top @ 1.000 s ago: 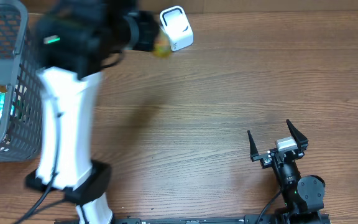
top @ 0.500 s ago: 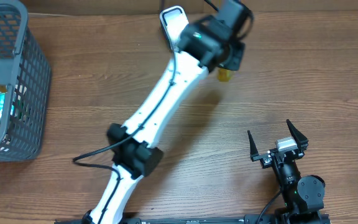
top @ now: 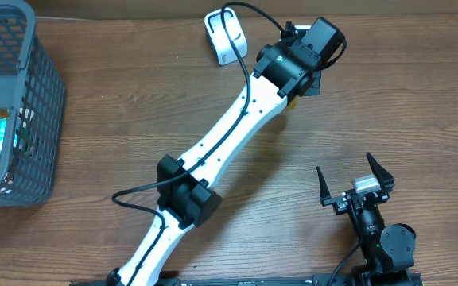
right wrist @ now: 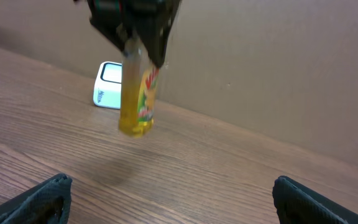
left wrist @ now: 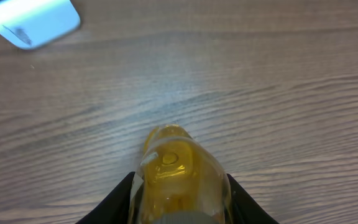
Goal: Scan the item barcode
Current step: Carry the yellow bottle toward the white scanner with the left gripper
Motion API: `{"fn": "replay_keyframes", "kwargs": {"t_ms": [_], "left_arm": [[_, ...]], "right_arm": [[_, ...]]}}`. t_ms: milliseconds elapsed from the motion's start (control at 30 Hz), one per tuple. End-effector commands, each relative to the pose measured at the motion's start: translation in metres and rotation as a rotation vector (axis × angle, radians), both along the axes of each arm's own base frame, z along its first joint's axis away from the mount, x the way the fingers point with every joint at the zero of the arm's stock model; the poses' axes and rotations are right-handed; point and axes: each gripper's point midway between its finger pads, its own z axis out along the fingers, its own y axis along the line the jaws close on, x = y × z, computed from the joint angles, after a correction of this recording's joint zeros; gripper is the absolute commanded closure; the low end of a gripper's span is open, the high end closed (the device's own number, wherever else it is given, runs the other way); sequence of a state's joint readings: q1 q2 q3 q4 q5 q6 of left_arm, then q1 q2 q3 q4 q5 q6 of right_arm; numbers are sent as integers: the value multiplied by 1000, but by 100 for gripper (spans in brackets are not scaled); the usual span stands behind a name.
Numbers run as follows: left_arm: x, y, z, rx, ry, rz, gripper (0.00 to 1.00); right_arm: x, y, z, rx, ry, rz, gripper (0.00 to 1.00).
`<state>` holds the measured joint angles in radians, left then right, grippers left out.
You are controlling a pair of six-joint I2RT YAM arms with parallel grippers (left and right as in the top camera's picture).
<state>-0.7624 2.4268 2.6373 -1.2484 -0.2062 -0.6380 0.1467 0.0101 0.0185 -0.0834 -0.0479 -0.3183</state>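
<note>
Aloft, left pincer [left wrist: 179,208] clamped on yellow bottle [right wrist: 135,102] near white scanner [top: 225,36], right pincer [top: 346,171] spread wide, empty.

Brown wood-grain table top [top: 388,95], laid out beneath the left gripper [left wrist: 179,196] and ahead of the right gripper [top: 345,165]. A plain tan wall [right wrist: 278,56] is seen beyond the table's far edge. Light is even; a faint shadow [right wrist: 120,175] is cast below the left gripper.

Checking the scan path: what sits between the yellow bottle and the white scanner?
Only bare table lies between the bottle and the scanner, clearest in the left wrist view.
</note>
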Motion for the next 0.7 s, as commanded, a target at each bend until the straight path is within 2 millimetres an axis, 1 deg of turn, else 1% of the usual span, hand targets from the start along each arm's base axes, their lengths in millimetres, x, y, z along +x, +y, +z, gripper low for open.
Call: {"fn": "replay_keyframes", "kwargs": {"t_ms": [0,100,133,200,333,667], "left_arm": [[-5,-13,-20,-36,64,-8,90],[-8,-17,-31,-23,83,-16,91],[-9,-18,-34,-18,87,-17,93],[-10,-20,-36,-17,86,-20,94],[-10,-20,-34,-5,63,18,91],[-19,-29,-36,3,64,-3,88]], "right_arm": [[0,1,-3,4,2,2,0],[0,1,-3,4,2,2,0],[0,1,-3,4,2,2,0],[0,1,-3,4,2,2,0],[0,1,-3,4,2,2,0],[0,1,-3,4,2,2,0]]}}
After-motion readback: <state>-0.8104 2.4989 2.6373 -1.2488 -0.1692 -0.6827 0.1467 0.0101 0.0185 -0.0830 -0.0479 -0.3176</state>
